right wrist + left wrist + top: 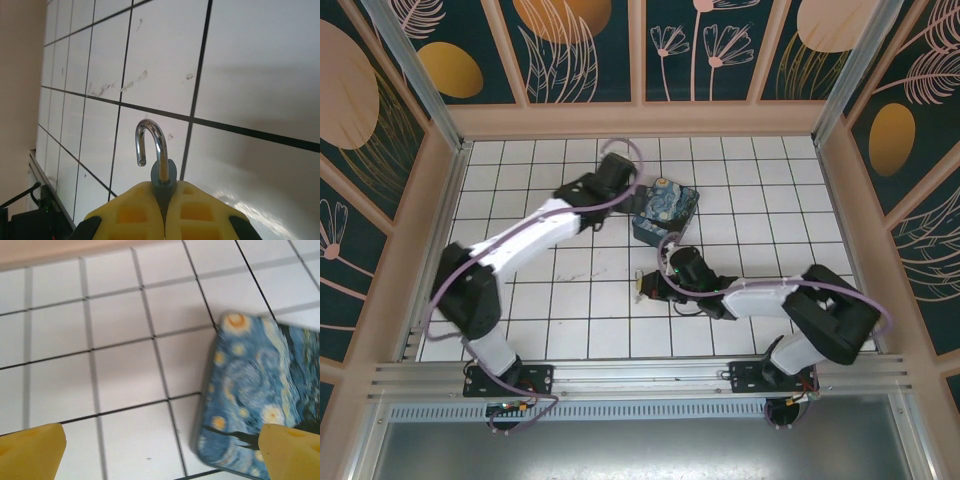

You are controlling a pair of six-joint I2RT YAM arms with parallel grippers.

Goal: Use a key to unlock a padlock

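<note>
My right gripper [164, 194] is shut on the padlock [163, 172]. Only the top of its dark blue-grey body pokes out between the yellow fingers [125, 210]. The shiny shackle [152, 137] stands up from the body, and its short leg ends free in the air, clear of the body. From above, the right gripper [651, 287] holds the padlock [641, 286] low over the middle tiles. My left gripper [160, 462] is open over bare tile beside the starry-night box, with nothing between its fingertips [31, 450]. The key is out of view.
The starry-night printed box [665, 212] lies flat on the white tiled floor [570, 300], behind the right gripper and just right of the left gripper [632, 192]. Wooden walls ring the floor. A metal rail [640, 375] runs along the near edge.
</note>
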